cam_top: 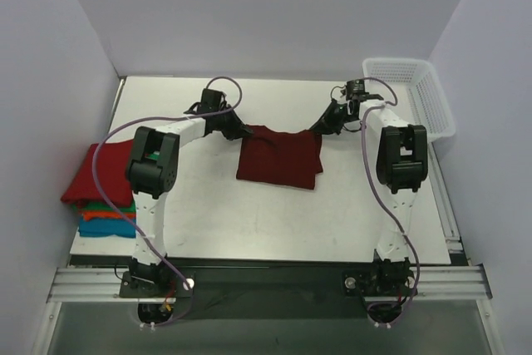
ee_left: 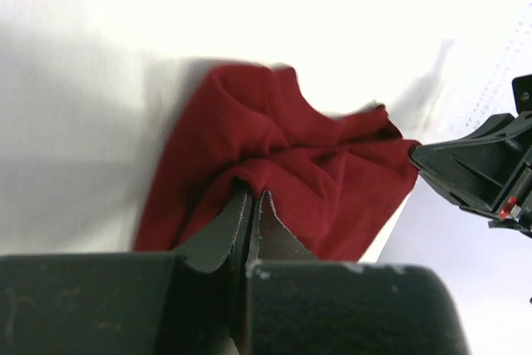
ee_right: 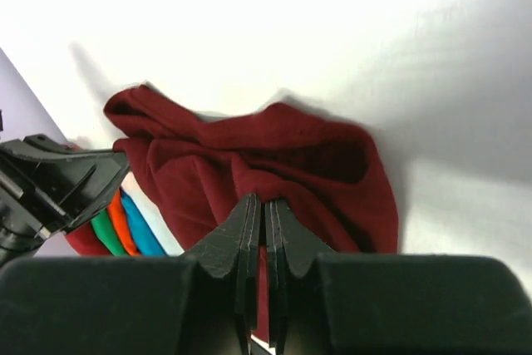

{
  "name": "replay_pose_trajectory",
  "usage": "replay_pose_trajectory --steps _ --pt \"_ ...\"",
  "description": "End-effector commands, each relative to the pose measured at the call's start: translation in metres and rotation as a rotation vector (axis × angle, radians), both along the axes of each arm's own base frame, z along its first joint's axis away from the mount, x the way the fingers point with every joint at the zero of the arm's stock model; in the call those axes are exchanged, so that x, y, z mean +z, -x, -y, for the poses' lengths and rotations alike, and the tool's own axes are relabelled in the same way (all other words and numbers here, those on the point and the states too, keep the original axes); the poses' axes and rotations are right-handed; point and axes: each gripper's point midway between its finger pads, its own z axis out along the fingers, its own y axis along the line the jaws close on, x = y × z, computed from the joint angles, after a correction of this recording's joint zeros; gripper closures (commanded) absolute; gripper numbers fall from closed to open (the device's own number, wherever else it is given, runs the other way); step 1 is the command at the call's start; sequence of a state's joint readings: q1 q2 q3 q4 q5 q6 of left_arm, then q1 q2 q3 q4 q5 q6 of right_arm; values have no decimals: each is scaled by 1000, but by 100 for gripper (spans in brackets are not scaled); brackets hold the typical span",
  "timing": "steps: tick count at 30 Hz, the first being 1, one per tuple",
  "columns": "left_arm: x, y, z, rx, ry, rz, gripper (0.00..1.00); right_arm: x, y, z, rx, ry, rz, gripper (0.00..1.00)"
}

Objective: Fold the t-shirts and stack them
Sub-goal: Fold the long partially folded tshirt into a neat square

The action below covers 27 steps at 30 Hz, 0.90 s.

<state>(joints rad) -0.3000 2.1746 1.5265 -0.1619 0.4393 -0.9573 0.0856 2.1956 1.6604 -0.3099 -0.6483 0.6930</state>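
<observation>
Maroon t-shirt (cam_top: 278,160), left jaws and right jaws clamped on it (far edge)

- Top view: bright, even light from overhead; the white table (cam_top: 249,222) shows no glare; only short, soft shadows lie beside the arms (cam_top: 154,164); focus is sharp throughout; straight edges bend a little toward the corners.
- Left wrist view: the table's far part is blown out to flat white; a grey shadow spreads left of the maroon t-shirt (ee_left: 283,155); its folds look soft and slightly smeared; the left gripper (ee_left: 255,197) is dark and out of focus.
- Right wrist view: the top is overexposed too; a broad grey shadow fills the right side; creases read fairly clearly; the right gripper (ee_right: 264,201) is nearly black and blurred.
</observation>
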Motion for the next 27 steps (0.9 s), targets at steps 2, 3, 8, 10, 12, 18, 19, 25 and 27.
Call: replay_pose_trajectory --steps 2,3,8,10,12,18,19,25,27 --pt "4 -36 16 -7 54 52 100 -3 -25 -2 -17 -32 0 100" --pt "0 -45 19 -9 61 54 100 -4 -31 -3 -18 -33 5 100" --pt "-15 -78 26 -13 74 64 100 -8 -77 -1 -29 -41 68 100" --pt "9 -102 27 -11 106 126 100 -1 -95 4 -54 -61 95 100" --pt "1 -113 26 -10 113 118 100 11 -118 8 -68 -86 148 100" --pt "33 -143 27 -22 184 205 100 38 -144 24 -115 -115 230 100" --pt "37 -144 26 -22 196 211 100 41 -145 24 -112 -121 240 100" --pt "77 -117 22 -48 216 250 100 63 -111 20 -76 -103 247 100" --pt "84 -93 12 -20 205 244 100 86 -92 16 -59 -86 283 100"
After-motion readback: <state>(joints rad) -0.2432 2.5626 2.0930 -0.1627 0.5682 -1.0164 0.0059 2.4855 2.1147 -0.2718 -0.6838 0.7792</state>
